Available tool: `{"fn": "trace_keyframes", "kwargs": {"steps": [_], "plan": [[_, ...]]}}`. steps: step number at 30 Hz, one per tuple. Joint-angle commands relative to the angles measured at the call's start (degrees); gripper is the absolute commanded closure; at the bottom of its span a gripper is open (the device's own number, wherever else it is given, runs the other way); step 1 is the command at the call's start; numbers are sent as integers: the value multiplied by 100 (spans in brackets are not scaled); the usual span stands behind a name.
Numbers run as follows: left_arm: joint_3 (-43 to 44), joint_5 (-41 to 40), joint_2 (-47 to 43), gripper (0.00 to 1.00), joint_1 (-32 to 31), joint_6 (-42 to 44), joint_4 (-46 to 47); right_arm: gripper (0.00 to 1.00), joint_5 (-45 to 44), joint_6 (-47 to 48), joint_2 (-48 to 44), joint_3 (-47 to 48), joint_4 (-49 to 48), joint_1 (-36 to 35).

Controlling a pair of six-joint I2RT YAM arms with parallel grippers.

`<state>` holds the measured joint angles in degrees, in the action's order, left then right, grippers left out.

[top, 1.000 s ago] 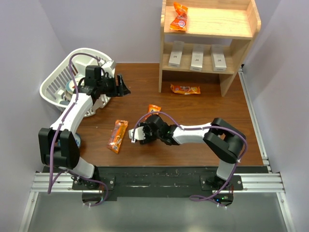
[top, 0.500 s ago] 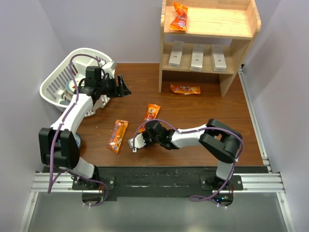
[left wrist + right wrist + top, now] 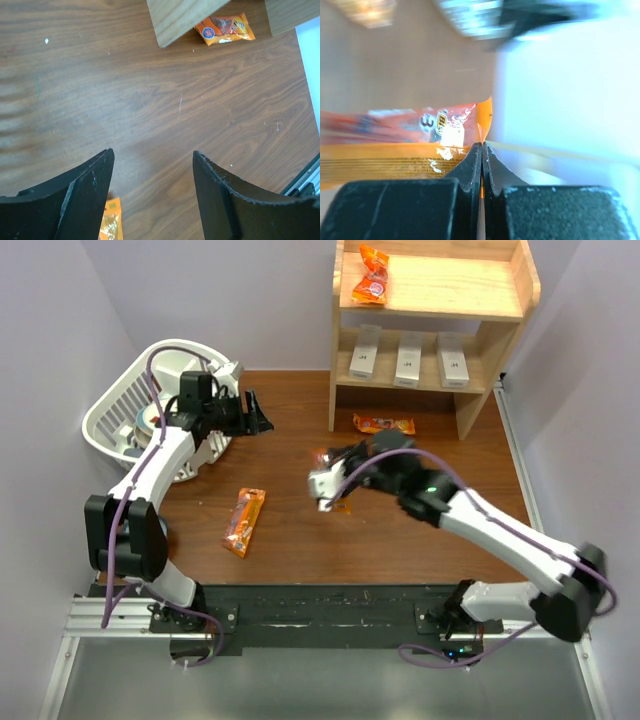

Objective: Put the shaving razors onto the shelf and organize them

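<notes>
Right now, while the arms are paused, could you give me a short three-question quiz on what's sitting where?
1. How many white razor boxes stand on the lower level of the wooden shelf?
2. True or false: the left gripper is shut.
3. What lies on the shelf's top level? A) an orange packet B) a razor box C) nothing

Key: 1. three; 2. false, its jaws stand open and empty; 3. A.

Everything behind the right end effector [image 3: 482, 146] is motion-smeared. From above, it hides most of the orange packet [image 3: 395, 145].
</notes>
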<state>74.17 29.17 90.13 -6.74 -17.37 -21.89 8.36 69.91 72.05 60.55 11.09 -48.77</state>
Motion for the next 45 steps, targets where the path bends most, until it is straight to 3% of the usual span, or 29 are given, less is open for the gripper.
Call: {"fn": "trace_keyframes", "kwargs": {"steps": [1,6,12,17,28,39,45], "plan": [[554,98,277,31,50,128,27,100,658,514,-727,1088,1376,184],[739,71,453,31,50,207,-35,100,237,322,-404,2485,1089,789],[678,45,471,31,42,286,-96,100,-71,24,466,3690,-501,1975],[537,36,401,31,50,313,-70,100,-54,-793,1565,5070,-1495,2959],[159,19,269,31,50,234,71,100,34,-1498,3613,7917,-2075,3779],[-87,1,102,31,50,234,124,100,948,-874,4449,8403,-2586,3849],[-184,-51,-21,31,50,269,159,100,1510,-778,4072,7622,-2121,3919]]}}
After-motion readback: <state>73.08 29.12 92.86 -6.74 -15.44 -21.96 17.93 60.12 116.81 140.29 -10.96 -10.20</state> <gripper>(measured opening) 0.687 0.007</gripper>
